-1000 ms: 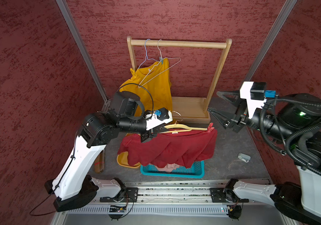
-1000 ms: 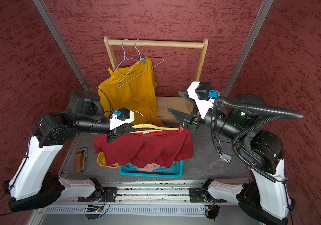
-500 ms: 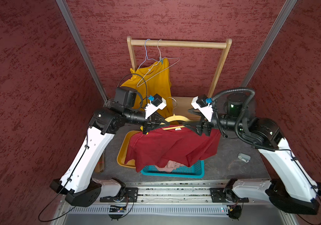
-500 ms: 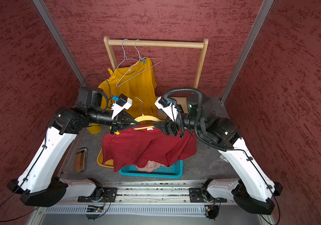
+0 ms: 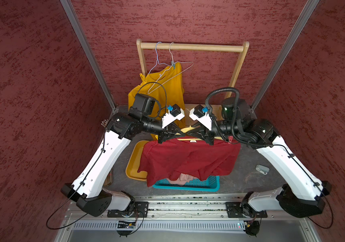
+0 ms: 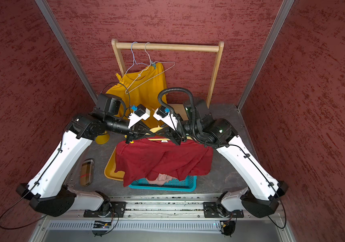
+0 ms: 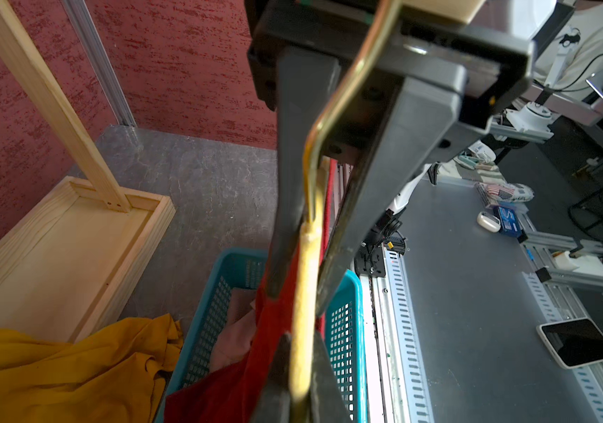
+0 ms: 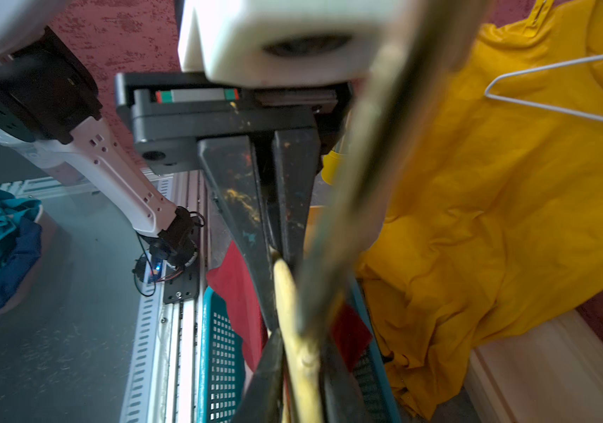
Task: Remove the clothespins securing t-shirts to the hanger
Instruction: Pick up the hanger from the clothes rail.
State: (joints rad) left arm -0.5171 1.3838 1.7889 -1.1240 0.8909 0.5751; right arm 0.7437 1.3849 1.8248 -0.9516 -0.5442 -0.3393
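In both top views the two arms meet over the middle of the table in one black knot, and I can't separate the fingertips there. The wrist cameras settle it. The left gripper (image 8: pixel 276 251) has its fingers pinched on the pale yellow hanger (image 7: pixel 305 256). The right gripper (image 7: pixel 302 296) is clamped on it from the opposite side.

The dark red t-shirt (image 5: pixel 188 159) draped over that hanger hides most of it. Its hem also covers all but a scrap of the pale pink t-shirt (image 5: pixel 185 178) in the teal basket (image 5: pixel 209 185).

On the red shirt I make out one red-pink clothespin (image 5: pixel 230 139) at the right shoulder, half behind a cable. A yellow bit (image 6: pixel 131 142) under the left wrist is too small to name.

At the far side, the mustard t-shirt (image 5: pixel 173 88) hangs from the wooden rack (image 5: pixel 190 47). It carries a yellow clothespin (image 5: pixel 142 77) and a light blue clothespin (image 5: pixel 173 66).

The table (image 5: pixel 245 174) is mottled dark grey, and textured red walls (image 5: pixel 209 25) close three sides.
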